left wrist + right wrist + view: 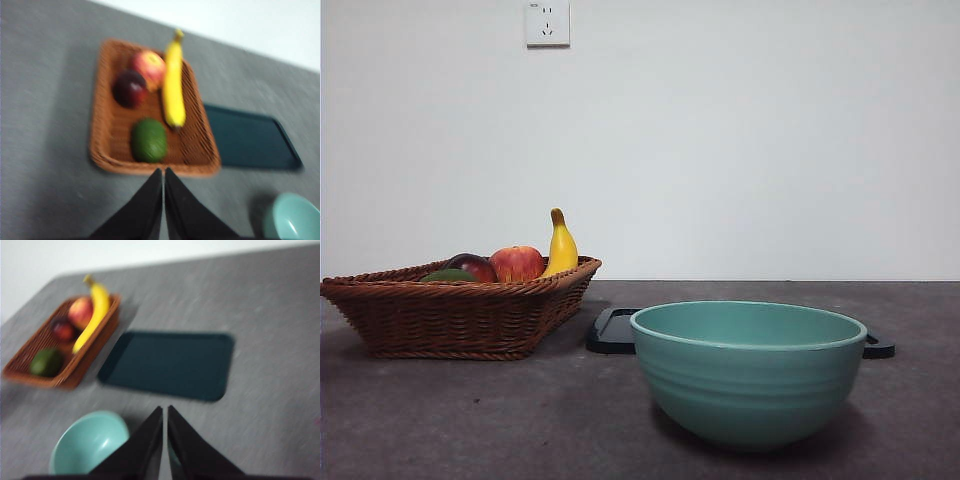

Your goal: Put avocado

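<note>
The dark green avocado (149,140) lies in the brown wicker basket (106,150), at its near end; in the front view only its top (448,275) shows over the basket rim (450,320). It also shows in the right wrist view (46,362). My left gripper (163,172) is shut and empty, high above the table just short of the basket's edge. My right gripper (164,410) is shut and empty, high above the table beside the teal bowl (89,441). Neither arm shows in the front view.
The basket also holds a dark red-purple fruit (129,88), a red apple (149,67) and a banana (173,80). A dark flat tray (170,363) lies right of the basket, behind the teal bowl (748,368). The table is grey.
</note>
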### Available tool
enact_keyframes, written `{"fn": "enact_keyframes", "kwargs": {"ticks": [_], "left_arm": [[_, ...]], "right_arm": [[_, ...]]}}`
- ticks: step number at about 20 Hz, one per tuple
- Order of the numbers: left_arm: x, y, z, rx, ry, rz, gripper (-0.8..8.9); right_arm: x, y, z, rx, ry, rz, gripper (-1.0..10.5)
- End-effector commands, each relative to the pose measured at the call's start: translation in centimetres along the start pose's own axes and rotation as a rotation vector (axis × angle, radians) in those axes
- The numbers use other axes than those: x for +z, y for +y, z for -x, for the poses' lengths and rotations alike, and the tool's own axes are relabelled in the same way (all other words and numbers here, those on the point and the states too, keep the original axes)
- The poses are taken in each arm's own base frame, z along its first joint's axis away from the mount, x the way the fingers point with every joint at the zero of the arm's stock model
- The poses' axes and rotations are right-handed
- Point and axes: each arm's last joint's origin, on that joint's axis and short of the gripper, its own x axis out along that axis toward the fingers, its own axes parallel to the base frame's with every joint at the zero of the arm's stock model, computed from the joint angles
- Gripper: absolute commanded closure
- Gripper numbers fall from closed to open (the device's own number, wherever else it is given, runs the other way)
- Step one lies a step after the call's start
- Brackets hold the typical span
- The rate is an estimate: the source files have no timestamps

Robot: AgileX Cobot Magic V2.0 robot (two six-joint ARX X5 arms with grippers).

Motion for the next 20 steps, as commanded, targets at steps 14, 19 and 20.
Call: {"fn": "enact_keyframes", "kwargs": {"ticks": [14, 19, 20], "left_arm": [[2.6, -2.7, 0.8, -0.239, 0.376, -0.105, 8.05], [2.6, -2.7, 0.8, -0.238, 0.375, -0.106, 6.9], [2.6, -2.7, 0.8, -0.238, 0.375, -0.105, 6.17]], "right_arm": [[3.9, 3.6, -0.3, 0.281, 0.415, 0.165, 9.4], [4.0, 3.7, -0.7, 0.291, 0.431, 0.165, 8.5], [4.0, 3.7, -0.8, 0.29, 0.434, 0.161, 7.7]]}}
